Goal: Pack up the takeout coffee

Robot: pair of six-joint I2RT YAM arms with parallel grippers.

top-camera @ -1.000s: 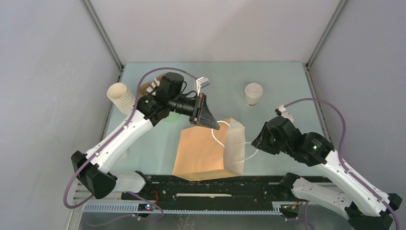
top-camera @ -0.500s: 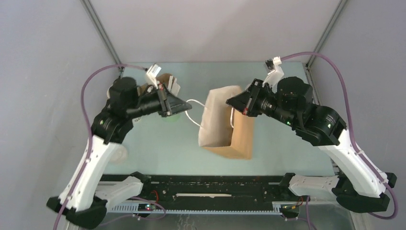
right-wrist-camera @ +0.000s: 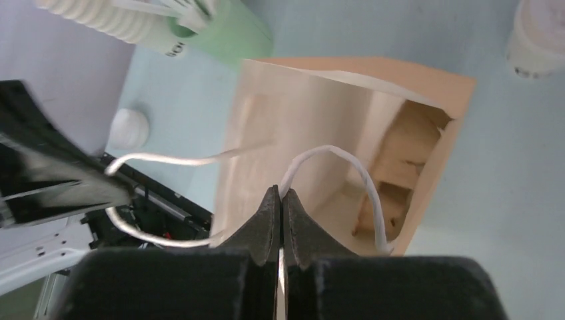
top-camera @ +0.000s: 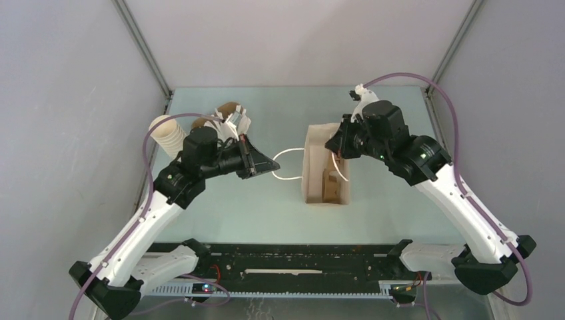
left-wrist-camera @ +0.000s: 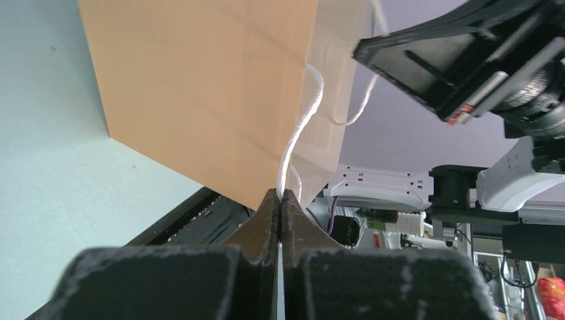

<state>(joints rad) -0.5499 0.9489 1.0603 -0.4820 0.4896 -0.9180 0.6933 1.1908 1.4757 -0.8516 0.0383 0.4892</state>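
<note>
My left gripper [left-wrist-camera: 280,193] is pinched fully closed on the white cord handle [left-wrist-camera: 301,123] of the brown paper bag [left-wrist-camera: 200,87]. My right gripper [right-wrist-camera: 280,191] is clamped just as tight on the second cord handle [right-wrist-camera: 370,190]. Between these 2 grips the bag stands upright with its mouth open. Beyond it, outside the bag on the pale table [right-wrist-camera: 493,167], sits the takeout coffee [right-wrist-camera: 537,37]. It is 1 small cream-white cup with faint dark print. The frame corner crops it, and I cannot tell whether it is lidded.
</note>
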